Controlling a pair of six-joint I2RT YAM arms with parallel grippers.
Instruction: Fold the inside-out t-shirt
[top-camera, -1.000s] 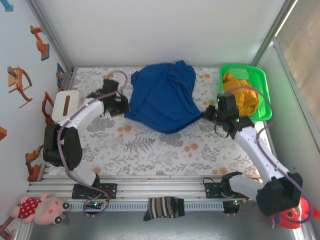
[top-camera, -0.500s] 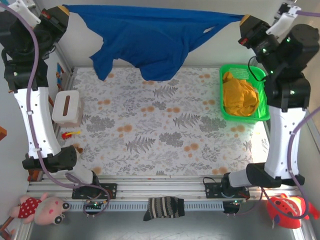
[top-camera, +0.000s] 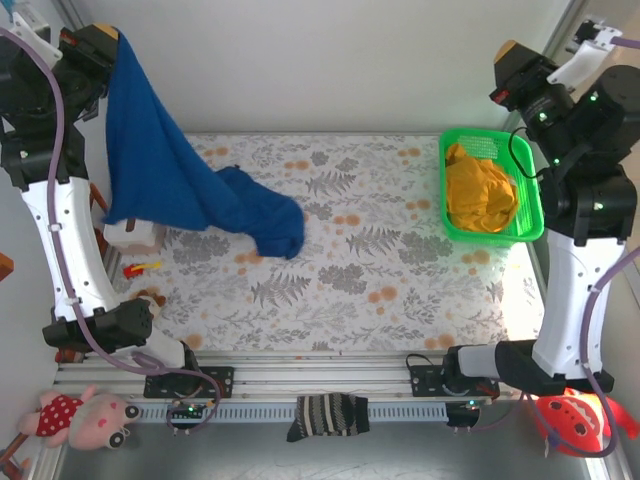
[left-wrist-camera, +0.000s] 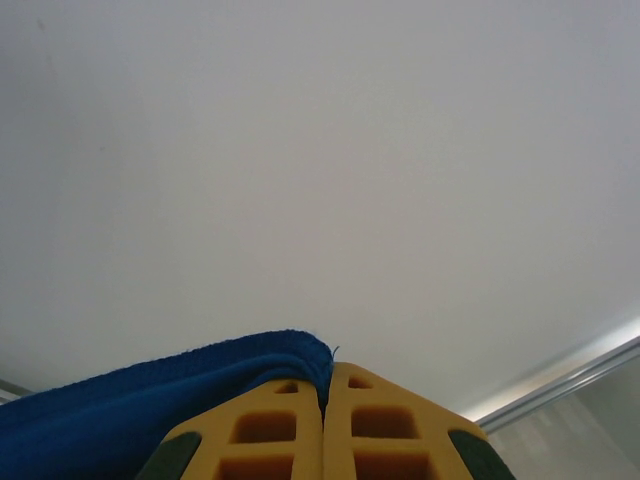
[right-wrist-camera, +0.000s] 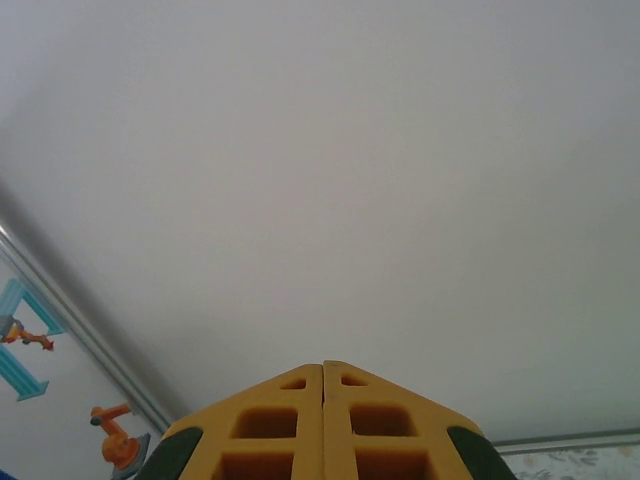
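Top external view has both arms reared up high at the far corners of the floral tabletop (top-camera: 380, 285). The left hand (top-camera: 108, 42), up at the far left, is clamped on one edge of the inside-out t-shirt (top-camera: 150, 150). The royal-blue cloth hangs from it in a long drape down to the tabletop, where its lower end lies in a loose bunch left of centre. Part of the drape falls in front of a white box (top-camera: 135, 237) at the left edge. The right hand (top-camera: 508, 55), up at the far right, is closed and empty, well apart from the shirt. Below it a green basket (top-camera: 447, 190) sits at the right edge of the tabletop with a mustard-yellow garment (top-camera: 482, 195) heaped inside. At the near edge a dark striped sock (top-camera: 328, 415) lies on the metal rail between the two arm bases. A pink soft toy (top-camera: 85, 418) lies at the near left corner and a red soft toy (top-camera: 580, 425) at the near right. Left wrist view shows the left hand (left-wrist-camera: 323, 385) with its yellow fingers (left-wrist-camera: 265, 430) pressed together. A fold of the t-shirt (left-wrist-camera: 130, 405) is caught at their tips and spills to the left, against a plain pale wall. Right wrist view shows the right hand (right-wrist-camera: 323, 370) with its fingers (right-wrist-camera: 270, 425) shut flush against each other, holding nothing.
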